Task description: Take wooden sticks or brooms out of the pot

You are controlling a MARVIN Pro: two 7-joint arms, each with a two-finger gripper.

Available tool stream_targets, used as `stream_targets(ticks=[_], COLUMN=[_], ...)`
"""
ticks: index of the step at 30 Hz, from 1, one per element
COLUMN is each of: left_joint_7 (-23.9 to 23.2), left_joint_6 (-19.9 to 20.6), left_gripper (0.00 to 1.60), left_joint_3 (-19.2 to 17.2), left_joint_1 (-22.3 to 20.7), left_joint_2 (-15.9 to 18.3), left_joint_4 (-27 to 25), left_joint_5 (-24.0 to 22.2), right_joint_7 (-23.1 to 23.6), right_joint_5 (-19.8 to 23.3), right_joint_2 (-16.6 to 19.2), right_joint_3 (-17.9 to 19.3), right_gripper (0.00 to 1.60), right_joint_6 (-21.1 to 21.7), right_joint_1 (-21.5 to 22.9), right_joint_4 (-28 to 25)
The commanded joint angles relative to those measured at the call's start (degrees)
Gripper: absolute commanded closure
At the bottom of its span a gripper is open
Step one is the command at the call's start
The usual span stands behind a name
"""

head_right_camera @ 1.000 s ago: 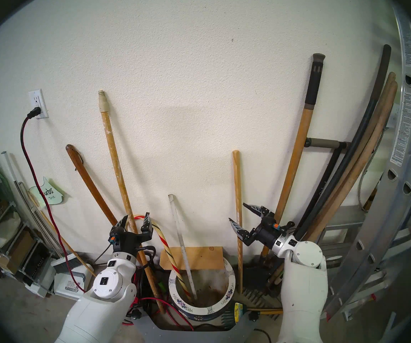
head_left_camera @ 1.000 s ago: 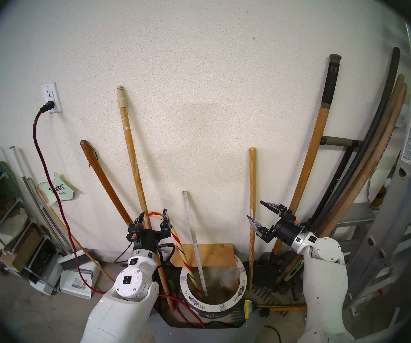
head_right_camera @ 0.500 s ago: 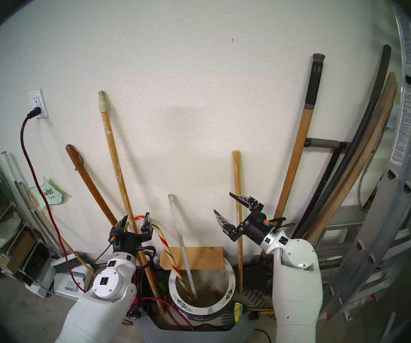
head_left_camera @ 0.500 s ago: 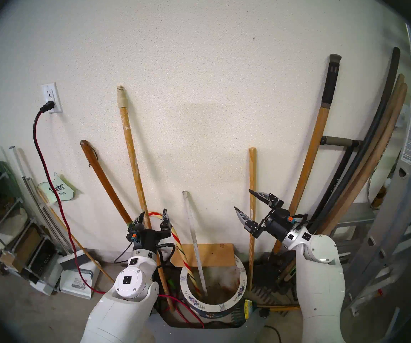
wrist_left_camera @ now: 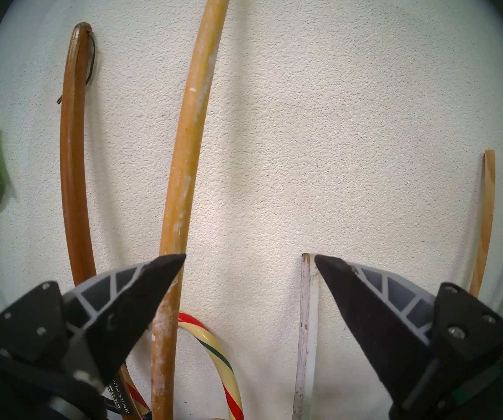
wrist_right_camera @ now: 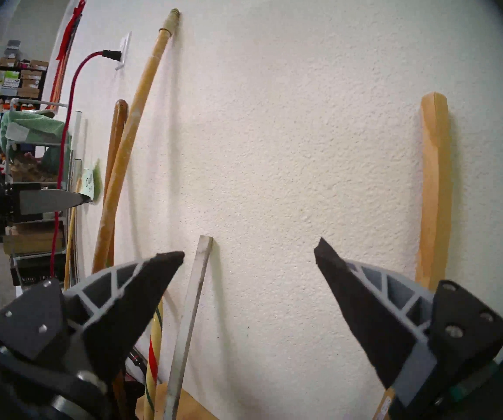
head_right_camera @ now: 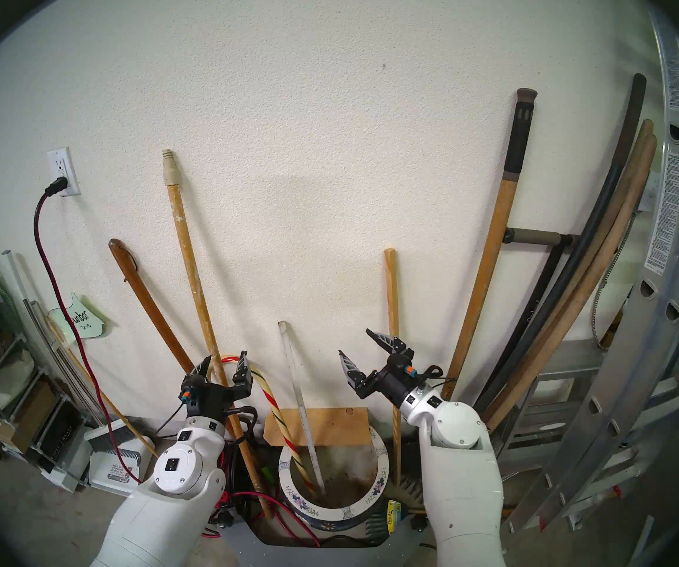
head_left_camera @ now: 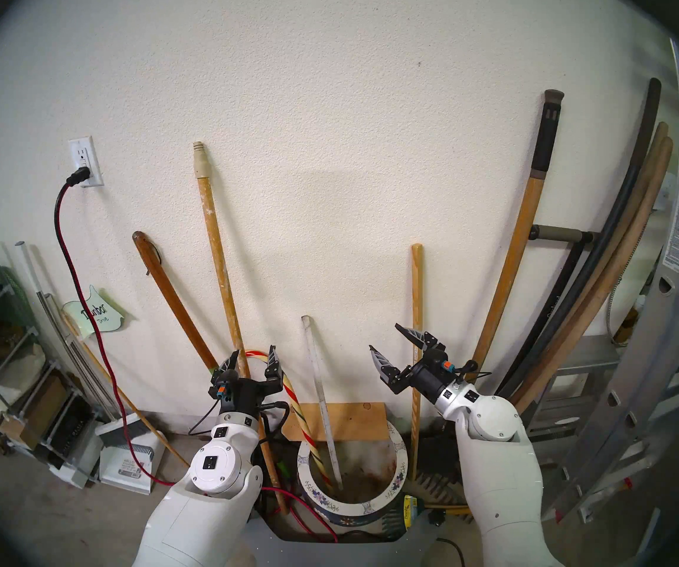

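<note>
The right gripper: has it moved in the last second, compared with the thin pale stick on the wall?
Yes. The right gripper, open, has moved left across the thin pale stick, toward the pot.

A: That pot: white rim with small purple-blue flowers, dark blue body.

B: The cane in it is cream with red and green spiral stripes; the flat stick beside it is whitish-grey.

A: The pole left of them is yellow-orange wood flecked with white paint, with a cream tip.

B: The far-right shaft is orange-brown with a black sleeve.
</note>
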Motion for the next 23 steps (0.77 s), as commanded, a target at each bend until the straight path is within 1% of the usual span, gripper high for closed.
stream_targets(ticks=[1, 2, 4, 5, 6, 7, 9, 11, 12, 14, 23], left_joint_7=[0.0, 0.0, 0.0, 0.0, 0.0, 0.0, 0.0, 0.0, 0.0, 0.0, 0.0], left_joint_6=[-0.1, -0.1, -0.1, -0.1, -0.1, -0.1, -0.1, -0.1, -0.1, -0.1, -0.1], left_gripper=[0.0, 0.0, 0.0, 0.0, 0.0, 0.0, 0.0, 0.0, 0.0, 0.0, 0.0], left_joint_3=[0.1, 0.1, 0.1, 0.1, 0.1, 0.1, 0.1, 0.1, 0.1, 0.1, 0.1], left_joint_1=[-0.1, -0.1, -0.1, -0.1, -0.1, -0.1, -0.1, -0.1, -0.1, -0.1, -0.1], left_joint_2=[-0.1, -0.1, -0.1, -0.1, -0.1, -0.1, -0.1, -0.1, -0.1, -0.1, -0.1], left_joint_4=[-0.3, -0.3, -0.3, -0.3, -0.3, -0.3, -0.3, -0.3, -0.3, -0.3, -0.3], left_joint_5=[0.0, 0.0, 0.0, 0.0, 0.0, 0.0, 0.0, 0.0, 0.0, 0.0, 0.0], right_joint_7=[-6.9, -8.1, -9.1, -11.2, -11.5, -12.3, -16.8, -16.1, -17.5, -18.5, -19.4], right_joint_5=[0.9, 1.4, 1.8, 1.1, 0.8, 0.6, -0.4, -0.3, -0.8, -1.2, -1.6], right_joint_2=[-0.3, -0.3, -0.1, 0.1, 0.3, 0.3, 0.4, 0.4, 0.4, 0.4, 0.5], right_joint_3=[-3.8, -4.7, -5.9, -7.2, -7.8, -8.1, -9.5, -9.3, -9.7, -10.0, -10.3], right_gripper=[0.0, 0.0, 0.0, 0.0, 0.0, 0.0, 0.0, 0.0, 0.0, 0.0, 0.0], right_joint_6=[-1.1, -1.2, -2.0, -2.9, -4.2, -4.3, -4.4, -4.5, -4.5, -4.4, -4.3], right_joint_1=[1.5, 1.3, 0.8, -0.1, -0.6, -0.7, -1.4, -1.3, -1.5, -1.6, -1.6], right_joint_4=[2.1, 2.1, 1.7, 0.8, 0.3, 0.2, -0.5, -0.3, -0.5, -0.6, -0.6])
